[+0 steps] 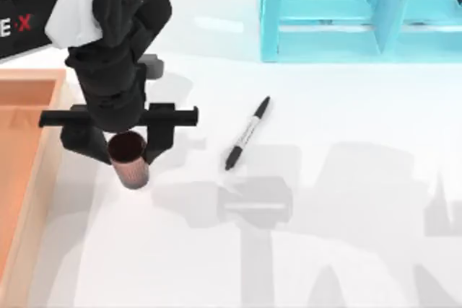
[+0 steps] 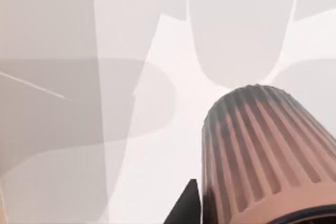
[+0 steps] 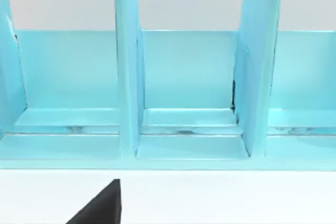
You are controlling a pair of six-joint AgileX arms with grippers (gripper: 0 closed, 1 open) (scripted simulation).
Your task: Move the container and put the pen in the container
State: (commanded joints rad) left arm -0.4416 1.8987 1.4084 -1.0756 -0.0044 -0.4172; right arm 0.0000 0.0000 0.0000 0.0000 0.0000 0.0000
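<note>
The container (image 1: 130, 158), a small reddish-brown ribbed cup with a dark inside, sits between the two black fingers of my left gripper (image 1: 120, 146), which is shut on it near the table's left side. In the left wrist view the container (image 2: 262, 150) looms close, its base over the white table. It looks raised, since the gripper's shadow falls well to its right. The pen (image 1: 249, 133), a slim black marker with a pale barrel, lies slanted on the table to the right of the container, apart from it. A black corner of my right gripper (image 3: 100, 205) faces the shelf.
A large orange-wood tray (image 1: 29, 106) runs along the table's left edge, just left of my left arm. A turquoise shelf (image 1: 325, 12) stands at the back right; its open compartments (image 3: 184, 77) face the right wrist camera. White table lies in front of the pen.
</note>
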